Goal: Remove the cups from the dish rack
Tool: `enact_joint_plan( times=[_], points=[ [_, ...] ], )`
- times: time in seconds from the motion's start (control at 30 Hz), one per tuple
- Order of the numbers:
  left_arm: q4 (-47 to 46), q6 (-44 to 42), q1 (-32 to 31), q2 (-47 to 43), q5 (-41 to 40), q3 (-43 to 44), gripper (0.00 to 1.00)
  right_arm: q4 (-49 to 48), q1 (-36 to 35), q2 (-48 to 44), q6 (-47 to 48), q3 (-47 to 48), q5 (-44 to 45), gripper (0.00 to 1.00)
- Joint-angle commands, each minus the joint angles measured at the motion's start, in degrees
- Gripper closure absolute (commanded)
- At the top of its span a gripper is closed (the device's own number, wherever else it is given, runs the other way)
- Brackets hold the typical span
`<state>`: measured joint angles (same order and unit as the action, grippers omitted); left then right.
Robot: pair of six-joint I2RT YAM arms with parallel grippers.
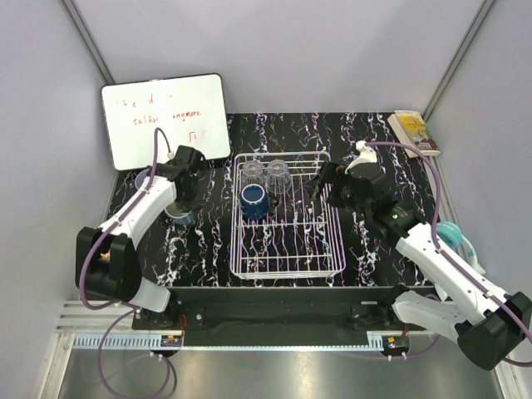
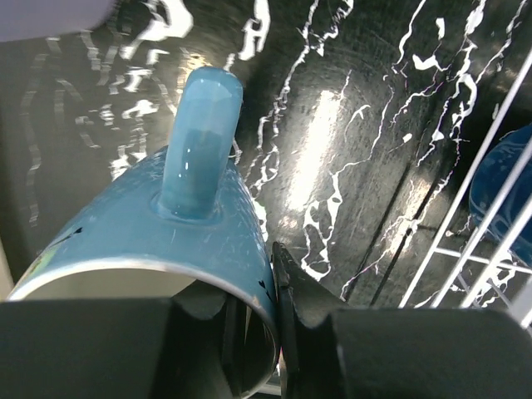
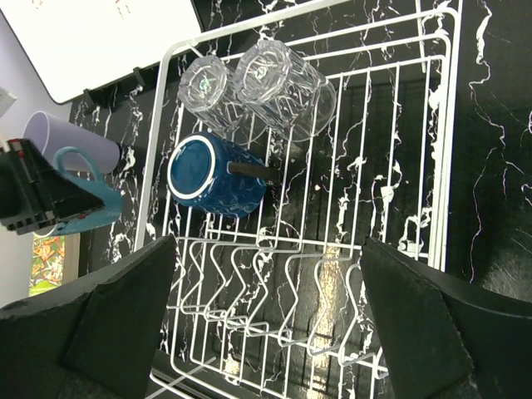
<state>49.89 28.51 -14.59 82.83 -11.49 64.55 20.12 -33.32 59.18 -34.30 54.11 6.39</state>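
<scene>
Teal mug [image 2: 141, 224] beside the rack [image 3: 399, 166].
My left fingers [image 2: 287, 312] pinch its rim; my right fingers [image 1: 327, 184] hang spread wide above the rack, 3 cups [image 3: 208, 174] inside.

The top view looks steeply down from above and behind the arm bases [image 1: 154, 295], far enough back to hold the whole table [image 1: 204, 249] with the rack [image 1: 287, 249] at centre. The left wrist view sits very close above the tabletop, looking past the left fingers [image 2: 303, 307] and the teal mug [image 2: 150, 224], with the rack's edge [image 2: 490, 208] at its right. The right wrist view hangs higher, looking down between the right fingers [image 3: 108, 324] on most of the rack [image 3: 316, 274], with the teal mug [image 3: 83, 204] at its left edge.
</scene>
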Motion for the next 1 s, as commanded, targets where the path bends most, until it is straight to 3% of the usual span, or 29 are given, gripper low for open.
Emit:
enact_joint_plan(
  times=[0.0, 0.63, 0.97],
  points=[
    [-3.83, -0.65, 0.61, 2.94, 4.45, 2.67, 1.0, 0.45, 0.1, 0.41, 0.29, -0.32, 0.11, 0.0],
    [-5.06, -2.41, 6.68, 17.62, 9.9, 14.98, 1.0, 0.53, 0.1, 1.73, 0.47, -0.49, -0.42, 0.0],
    [-4.54, -2.85, 7.29, 24.31, 7.89, 19.11, 1.0, 0.53, 0.1, 2.79, 0.55, -1.55, -0.86, 0.0]
  ],
)
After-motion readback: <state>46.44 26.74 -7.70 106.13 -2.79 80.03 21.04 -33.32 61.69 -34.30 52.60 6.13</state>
